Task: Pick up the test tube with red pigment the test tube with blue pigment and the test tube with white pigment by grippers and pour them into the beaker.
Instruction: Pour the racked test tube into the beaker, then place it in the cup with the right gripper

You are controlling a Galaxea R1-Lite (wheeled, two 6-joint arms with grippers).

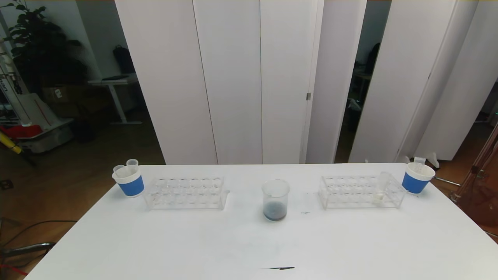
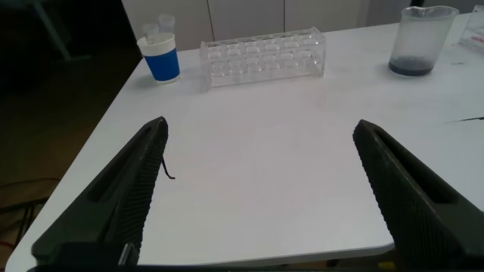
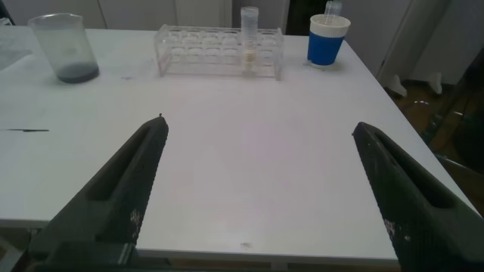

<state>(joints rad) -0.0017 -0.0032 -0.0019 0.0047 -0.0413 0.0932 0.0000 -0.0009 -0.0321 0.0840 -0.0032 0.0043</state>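
The beaker (image 1: 275, 200) stands mid-table with dark liquid at its bottom; it also shows in the left wrist view (image 2: 420, 41) and the right wrist view (image 3: 66, 47). The test tube with white pigment (image 1: 381, 187) stands in the right rack (image 1: 360, 192), also seen in the right wrist view (image 3: 249, 39). No blue or red tube shows. My left gripper (image 2: 261, 132) is open and empty over the table's near left part. My right gripper (image 3: 257, 130) is open and empty over the near right part. Neither gripper shows in the head view.
An empty clear rack (image 1: 186, 192) stands left of the beaker. A blue-sleeved paper cup (image 1: 129, 181) with empty tubes stands at the far left, another (image 1: 416, 177) at the far right. A dark streak (image 1: 278, 268) lies near the front edge.
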